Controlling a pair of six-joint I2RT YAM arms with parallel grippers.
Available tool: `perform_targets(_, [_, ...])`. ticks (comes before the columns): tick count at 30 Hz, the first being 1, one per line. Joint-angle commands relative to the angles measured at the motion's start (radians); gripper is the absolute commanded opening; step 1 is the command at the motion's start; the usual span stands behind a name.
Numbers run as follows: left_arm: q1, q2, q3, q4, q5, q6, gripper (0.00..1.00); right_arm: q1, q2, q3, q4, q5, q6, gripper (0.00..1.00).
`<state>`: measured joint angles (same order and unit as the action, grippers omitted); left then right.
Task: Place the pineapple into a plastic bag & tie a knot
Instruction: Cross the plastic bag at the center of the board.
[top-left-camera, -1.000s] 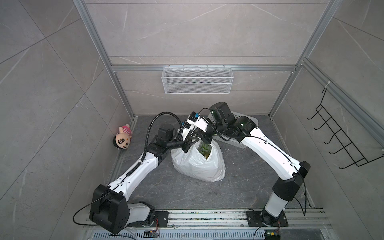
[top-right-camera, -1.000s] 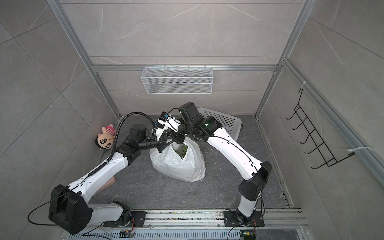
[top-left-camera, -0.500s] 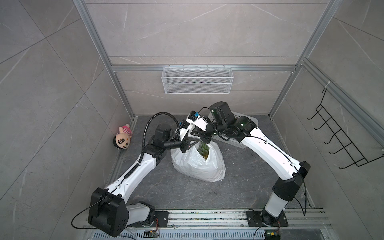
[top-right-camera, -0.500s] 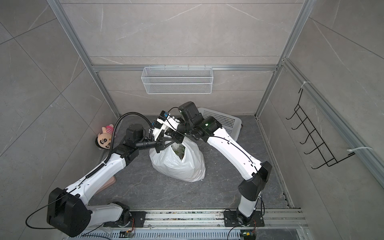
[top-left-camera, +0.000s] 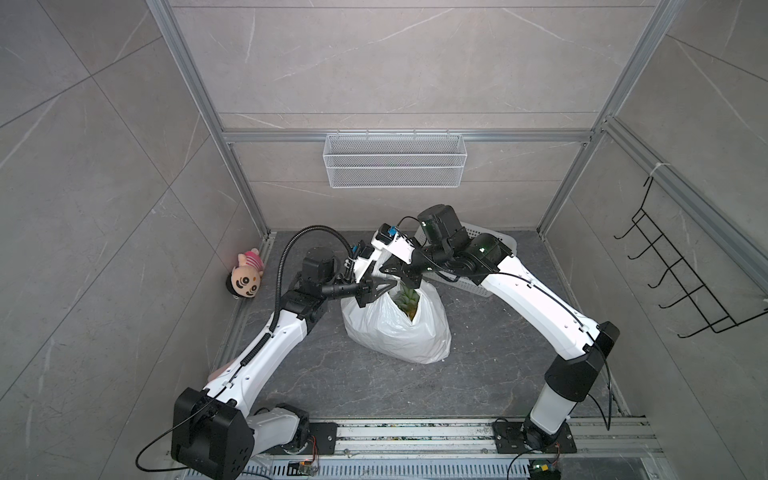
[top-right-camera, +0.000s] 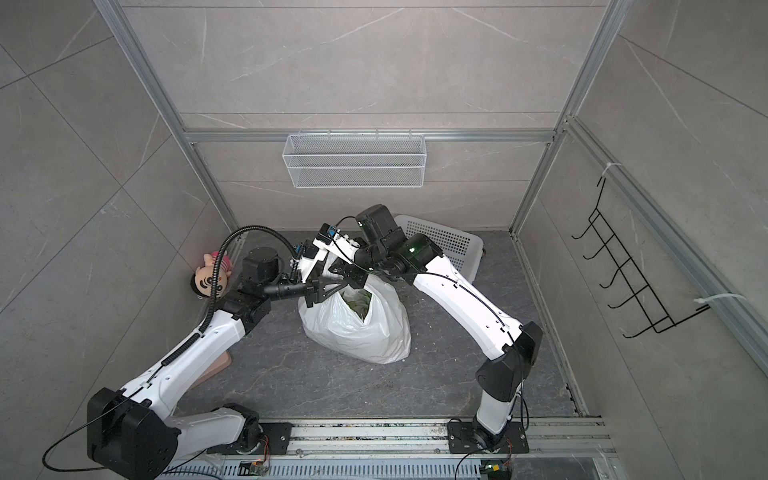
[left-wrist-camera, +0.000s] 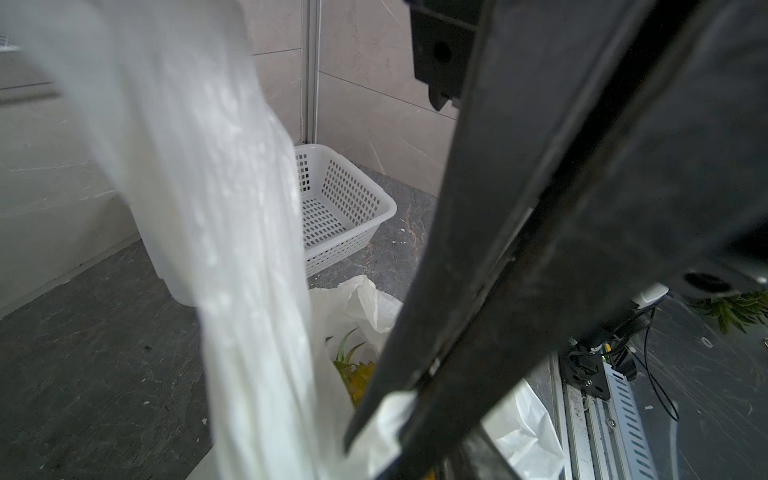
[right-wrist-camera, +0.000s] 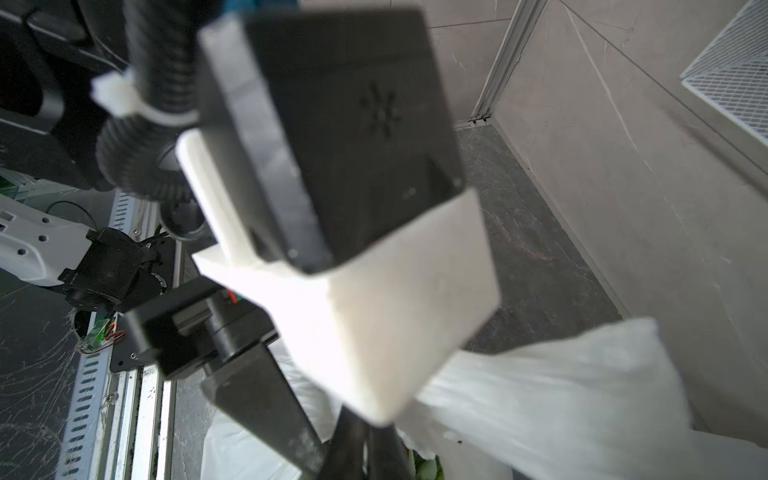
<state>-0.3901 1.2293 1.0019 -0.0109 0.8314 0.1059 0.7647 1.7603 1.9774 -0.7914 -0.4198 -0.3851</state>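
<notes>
Right pincer (top-left-camera: 398, 277) is clamped on the bunched top of the plastic bag (top-left-camera: 390, 332), holding it up just above the bag's mouth, while the left pincer (top-left-camera: 376, 293) reaches in from the side with its jaws parted, one finger against the bag's upper edge. Seen from the left wrist, a handle strip (left-wrist-camera: 232, 249) hangs slack and blurred close to the lens. The bag stands near the middle of the desk (top-left-camera: 498, 353), a dark grey, stone-patterned surface littered with pale specks, and the pineapple (top-left-camera: 407, 300) sits inside it, its green leaves showing through the opening. A white perforated basket (top-right-camera: 451, 243) lies tilted at the back, behind the right arm. A plush toy (top-left-camera: 246, 277) leans in the far left corner where desk and wall meet. Pale grey tiled panels in aluminium framing close the space on three sides; a white wire shelf (top-left-camera: 395, 166) hangs on the back wall and a black hook rack (top-left-camera: 673, 286) on the right one. Both arms are mounted on a metal rail (top-left-camera: 415, 432) along the front edge.
</notes>
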Motion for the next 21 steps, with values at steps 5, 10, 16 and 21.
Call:
perform_targets(5, [0.003,-0.001,0.024,0.071,0.061,-0.001,0.39,0.009,0.021,0.038,-0.001,-0.063,0.01,0.0])
perform_targets(10, [0.003,-0.002,-0.001,0.118,-0.1,-0.028,0.38,0.008,0.009,0.028,-0.003,-0.074,0.011,0.0])
perform_targets(16, [0.003,-0.028,-0.043,0.187,-0.044,-0.023,0.41,0.008,-0.021,-0.003,0.049,-0.031,0.047,0.0])
perform_targets(21, [0.003,-0.019,-0.043,0.204,0.088,-0.025,0.47,0.008,-0.005,0.015,0.047,-0.037,0.058,0.0])
